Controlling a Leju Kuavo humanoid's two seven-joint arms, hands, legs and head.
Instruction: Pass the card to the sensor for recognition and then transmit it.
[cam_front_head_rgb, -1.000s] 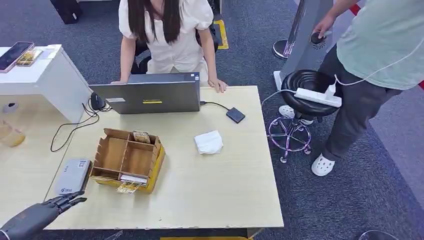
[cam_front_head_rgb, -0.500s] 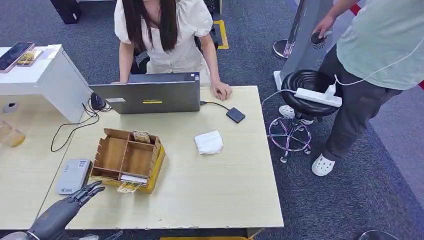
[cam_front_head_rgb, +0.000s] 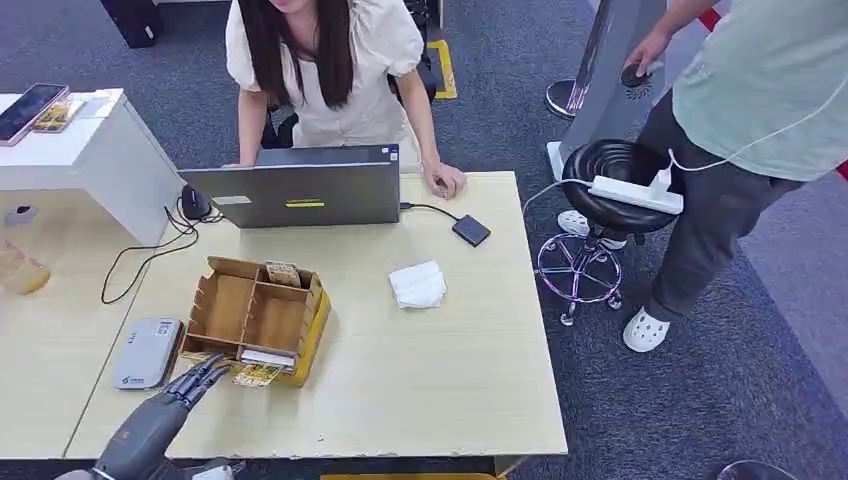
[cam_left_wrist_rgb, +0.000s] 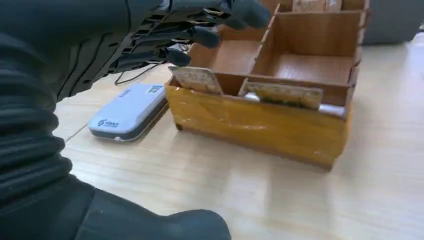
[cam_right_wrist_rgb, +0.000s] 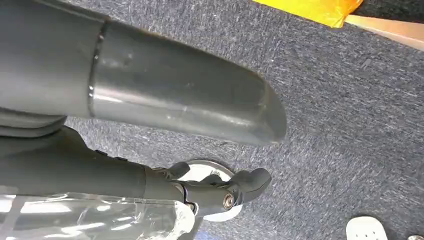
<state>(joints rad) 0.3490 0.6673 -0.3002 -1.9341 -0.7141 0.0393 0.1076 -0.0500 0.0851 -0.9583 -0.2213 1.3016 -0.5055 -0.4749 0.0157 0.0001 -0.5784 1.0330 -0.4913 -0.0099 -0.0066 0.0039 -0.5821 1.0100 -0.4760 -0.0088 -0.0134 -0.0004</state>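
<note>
My left hand (cam_front_head_rgb: 168, 406) reaches over the table's near left edge, fingers stretched out and apart, holding nothing. Its fingertips are just short of the patterned cards (cam_front_head_rgb: 258, 374) in the front slot of a cardboard sorting box (cam_front_head_rgb: 312, 335). The grey sensor box (cam_front_head_rgb: 146, 352) lies flat just left of the sorting box. In the left wrist view the dark fingers (cam_left_wrist_rgb: 192, 35) hover above one upright card (cam_left_wrist_rgb: 196, 80), a second card (cam_left_wrist_rgb: 285, 94) stands beside it, and the sensor (cam_left_wrist_rgb: 127, 111) lies beyond. My right hand (cam_right_wrist_rgb: 220, 189) hangs over the carpet, fingers loosely bent, empty.
A person sits behind a grey laptop (cam_front_head_rgb: 300, 190) at the table's far edge. A small black device (cam_front_head_rgb: 470, 230) on a cable and a white tissue (cam_front_head_rgb: 417, 284) lie at mid-table. Another person stands at the right by a black stool (cam_front_head_rgb: 610, 170).
My left hand has moved right and forward, from beside the sensor's near corner to the front of the sorting box. The seated person has shifted slightly.
</note>
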